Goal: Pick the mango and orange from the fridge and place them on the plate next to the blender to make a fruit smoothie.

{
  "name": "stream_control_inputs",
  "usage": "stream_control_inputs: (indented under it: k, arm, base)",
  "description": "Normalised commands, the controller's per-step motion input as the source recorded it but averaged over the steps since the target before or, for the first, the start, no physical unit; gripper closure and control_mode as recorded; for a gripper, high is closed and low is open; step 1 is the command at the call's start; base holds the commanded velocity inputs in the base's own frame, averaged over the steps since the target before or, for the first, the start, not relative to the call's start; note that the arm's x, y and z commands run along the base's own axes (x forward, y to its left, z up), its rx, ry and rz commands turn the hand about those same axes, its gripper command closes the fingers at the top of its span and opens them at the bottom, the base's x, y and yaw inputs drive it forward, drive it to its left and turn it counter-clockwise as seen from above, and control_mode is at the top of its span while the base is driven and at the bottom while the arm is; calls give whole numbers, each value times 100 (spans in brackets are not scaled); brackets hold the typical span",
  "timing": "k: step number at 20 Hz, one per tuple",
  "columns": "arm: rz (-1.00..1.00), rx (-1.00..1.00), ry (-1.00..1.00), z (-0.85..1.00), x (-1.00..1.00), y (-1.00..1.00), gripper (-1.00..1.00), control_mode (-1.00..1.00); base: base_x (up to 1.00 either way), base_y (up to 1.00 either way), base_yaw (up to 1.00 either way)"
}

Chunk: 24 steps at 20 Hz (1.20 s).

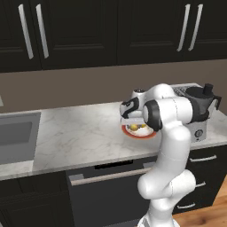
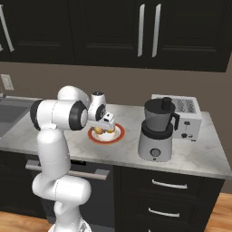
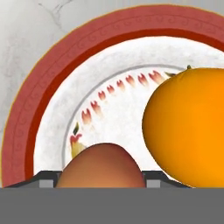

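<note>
Even flat light, soft shadows, sharp render.

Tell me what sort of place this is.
A rendered home kitchen, by the look of it: a marble counter under dark cabinets, a blender and toaster on it, a sink at one end.

Veined marble counter [image 1: 80,133], glossy plate [image 3: 48,83]

Glossy white rounded arm [image 1: 170,146], dark joint bands, small dark finger tips
</note>
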Motion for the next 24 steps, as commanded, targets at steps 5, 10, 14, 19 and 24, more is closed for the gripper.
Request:
stream_control_inputs:
  k: [5, 10, 14, 19, 24]
  arm:
    - [0, 0, 0, -22, 2, -4, -100, -100]
    - [0, 0, -3, -2, -22, -6, -100, -100]
    - [0, 0, -2, 17, -41, -4, -100, -100]
    - [0, 0, -7, 31, -59, 0, -100, -100]
    - [0, 0, -6, 37, -89, 0, -100, -100]
  base:
    - [0, 0, 0]
    - [0, 0, 0]
    - [0, 0, 0]
    - [0, 0, 0]
    - [0, 0, 0]
